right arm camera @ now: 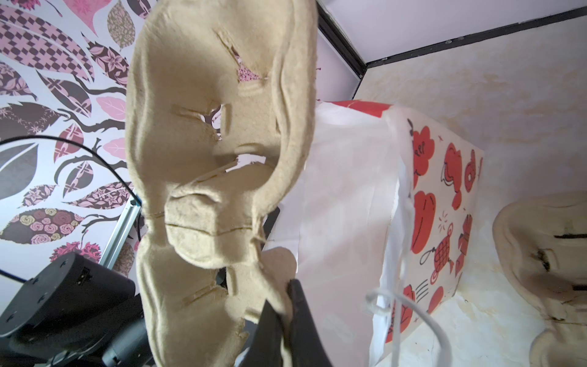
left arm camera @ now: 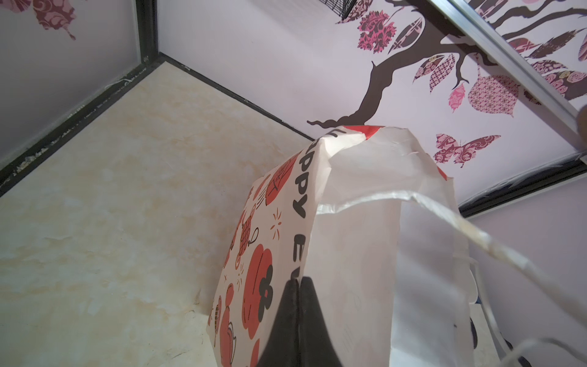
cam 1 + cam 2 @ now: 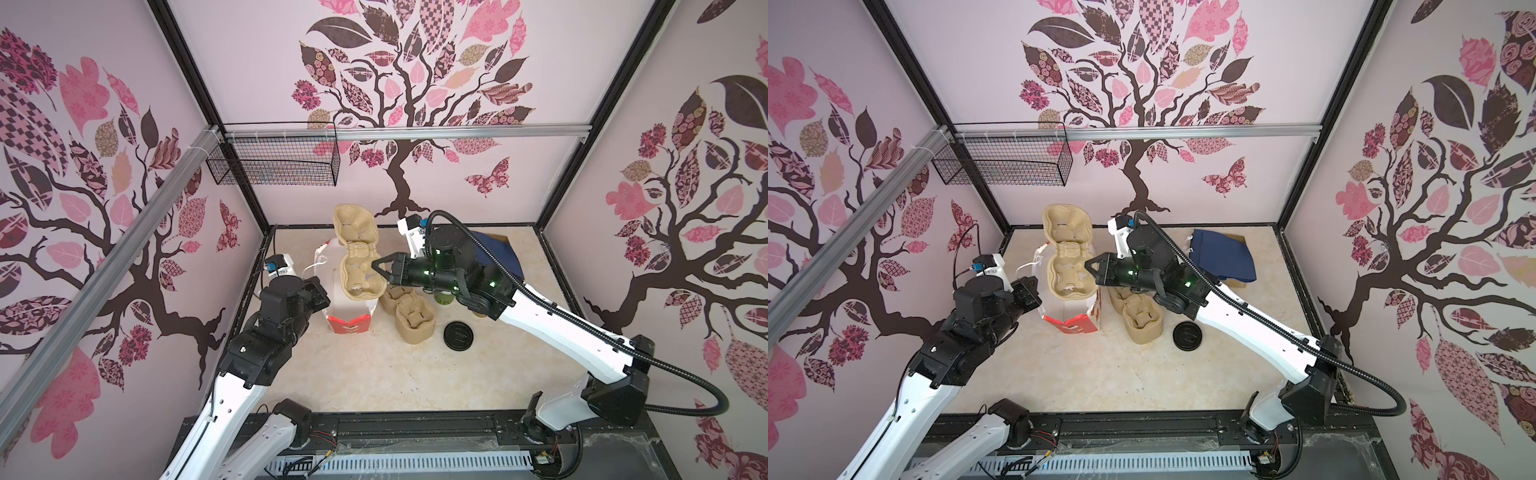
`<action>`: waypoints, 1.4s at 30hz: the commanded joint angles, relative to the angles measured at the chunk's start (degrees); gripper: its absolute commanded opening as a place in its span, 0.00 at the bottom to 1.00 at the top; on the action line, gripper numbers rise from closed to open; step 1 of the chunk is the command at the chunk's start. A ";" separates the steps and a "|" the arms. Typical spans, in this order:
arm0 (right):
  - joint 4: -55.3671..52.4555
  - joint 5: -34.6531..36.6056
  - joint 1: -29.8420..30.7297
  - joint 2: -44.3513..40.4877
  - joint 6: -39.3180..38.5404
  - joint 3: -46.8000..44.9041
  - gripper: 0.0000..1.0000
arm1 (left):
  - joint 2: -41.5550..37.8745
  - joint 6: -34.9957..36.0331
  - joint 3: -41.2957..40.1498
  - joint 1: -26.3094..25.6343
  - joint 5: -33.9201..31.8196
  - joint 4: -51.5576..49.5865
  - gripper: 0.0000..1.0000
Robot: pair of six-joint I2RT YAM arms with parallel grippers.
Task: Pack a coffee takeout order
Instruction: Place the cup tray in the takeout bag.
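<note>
In both top views the tan, fibrous moulded carrier [image 3: 358,266] [image 3: 1069,266] hangs above the red-printed white bag [image 3: 351,325] [image 3: 1071,326] on the marbled table [image 3: 374,374]. Left wrist: left jaws pinch the bag [image 2: 349,222] rim. Right wrist: right jaws pinch the carrier [image 1: 197,127] edge; tree-patterned walls [image 1: 47,63].

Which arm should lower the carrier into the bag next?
Right. The right end effector grips the pulp carrier above the paper bag, while the left end effector pinches the bag's rim, seemingly holding it open.
</note>
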 commanded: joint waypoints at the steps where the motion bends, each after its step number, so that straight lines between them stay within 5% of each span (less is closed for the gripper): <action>1: 1.96 4.48 1.63 2.07 0.93 1.80 0.05 | -0.12 -0.71 -1.00 -0.29 -1.93 2.78 0.00; 24: -0.91 17.40 7.94 5.97 2.21 -2.94 0.06 | -0.02 -4.00 -2.47 -0.38 -3.75 -1.62 0.00; 42: -2.41 20.14 10.68 9.80 5.17 -3.17 0.08 | -0.37 -1.40 -2.31 -0.44 -2.93 -1.53 0.00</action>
